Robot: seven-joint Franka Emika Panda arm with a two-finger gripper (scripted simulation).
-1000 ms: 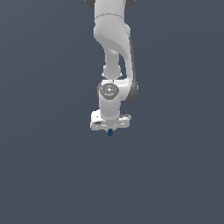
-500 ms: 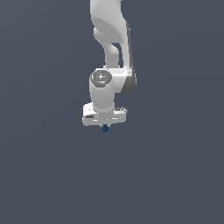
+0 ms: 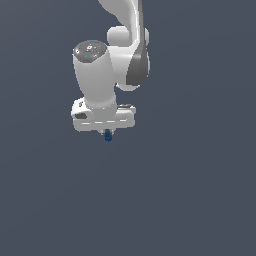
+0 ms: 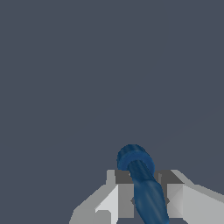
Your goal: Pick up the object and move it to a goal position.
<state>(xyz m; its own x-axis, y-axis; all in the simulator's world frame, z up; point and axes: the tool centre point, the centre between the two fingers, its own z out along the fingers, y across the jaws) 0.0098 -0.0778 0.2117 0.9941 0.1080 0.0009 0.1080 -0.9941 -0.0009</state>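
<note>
I see my gripper (image 3: 107,131) clenched on the tiny dark blue ribbed piece (image 4: 142,183), which hangs between its fingers, now carried up and toward the exterior view's left, so transport to goal looks underway

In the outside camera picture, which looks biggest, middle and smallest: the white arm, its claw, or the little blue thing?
1. White arm, largest by far.
2. Claw, clearly smaller.
3. Blue object, a tiny tip showing under the claw; the rest is hidden.
</note>
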